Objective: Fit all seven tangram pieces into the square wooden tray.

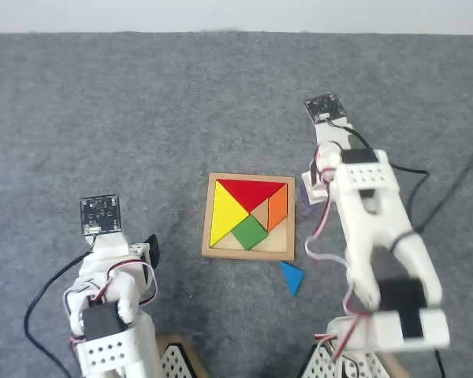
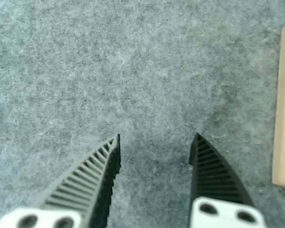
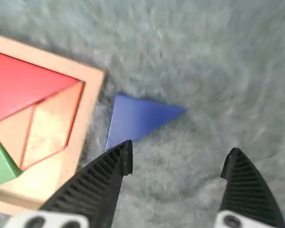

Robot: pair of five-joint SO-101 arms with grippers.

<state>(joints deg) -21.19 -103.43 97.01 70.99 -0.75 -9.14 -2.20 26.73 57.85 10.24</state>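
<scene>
The wooden tray holds a red triangle, yellow triangle, green square and orange piece; a blue triangle lies on the carpet near its five o'clock corner.

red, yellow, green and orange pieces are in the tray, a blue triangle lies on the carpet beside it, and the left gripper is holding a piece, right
One slip: the left wrist view shows the left gripper open and empty above the carpet. The tray and blue triangle are as stated.
</scene>
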